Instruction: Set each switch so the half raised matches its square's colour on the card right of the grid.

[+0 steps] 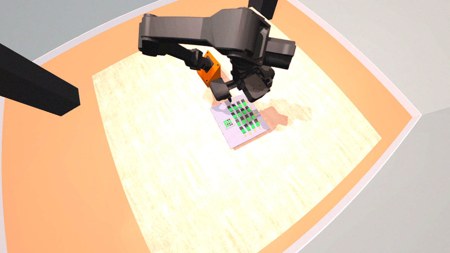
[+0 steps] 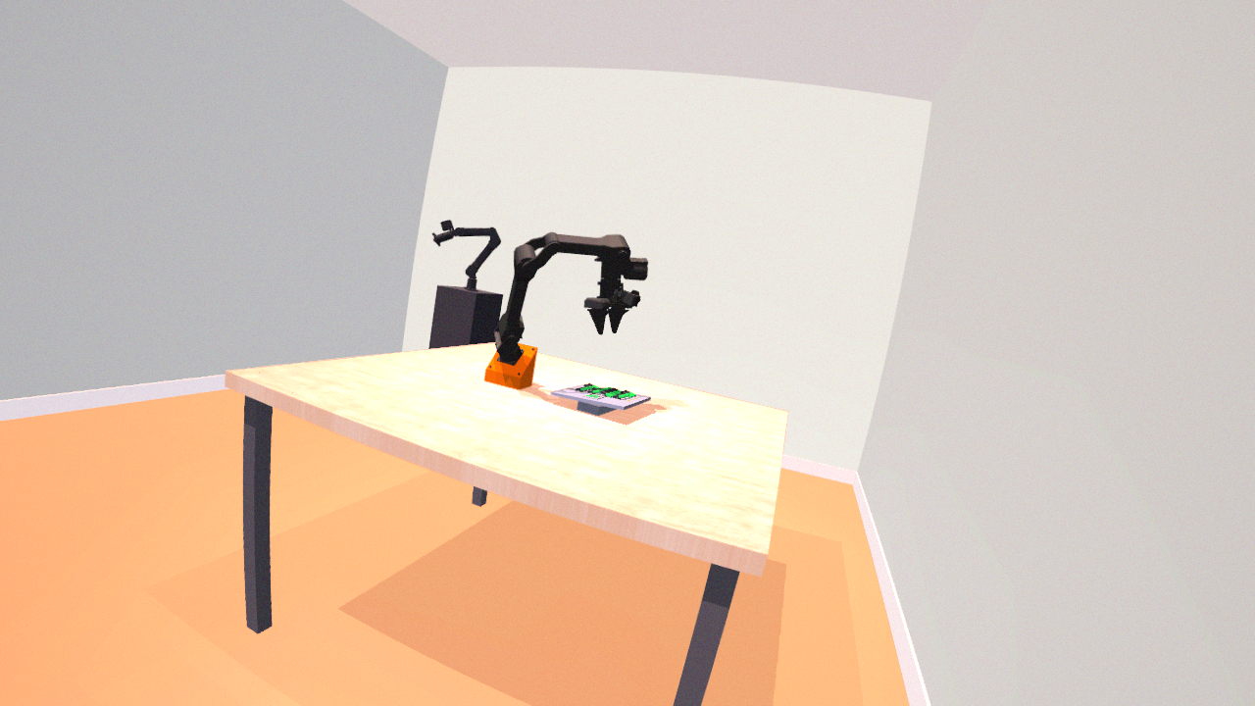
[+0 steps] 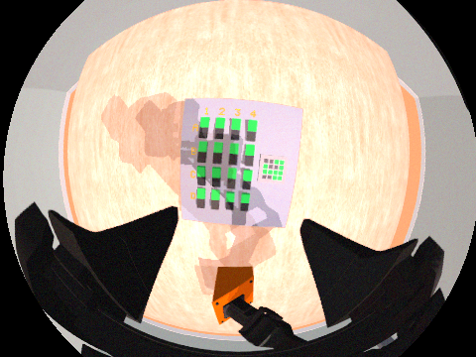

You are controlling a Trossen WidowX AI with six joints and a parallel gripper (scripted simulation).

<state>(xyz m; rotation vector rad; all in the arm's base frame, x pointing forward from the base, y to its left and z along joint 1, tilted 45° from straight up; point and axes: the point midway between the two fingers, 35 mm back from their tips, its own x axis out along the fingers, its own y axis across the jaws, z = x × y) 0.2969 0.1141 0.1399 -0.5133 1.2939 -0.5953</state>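
Note:
The pale panel [image 1: 231,140] [image 3: 292,124] carries a four-by-four grid of green and dark grey rocker switches, rows A to D, columns 1 to 4. Row A is farthest from the arm, with switch A4 [image 3: 252,126] at its right end. The small card [image 1: 227,123] [image 3: 272,169] lies right of the grid. Its far row reads dark, dark, green, green; the second appears green, dark, dark, green; the third all green; the near row dark, dark, green, green. Which halves are raised is too small to tell surely. My gripper [image 2: 607,332] [image 3: 242,221] is open and empty, high above the panel.
The orange arm base [image 1: 210,70] [image 2: 510,369] [image 3: 233,293] stands on the table behind the panel's near edge. The panel sits raised on a dark block [image 2: 594,408]. Arm shadows cross the panel and some switches. Another arm stands on a dark pedestal [image 2: 456,318] beyond the table.

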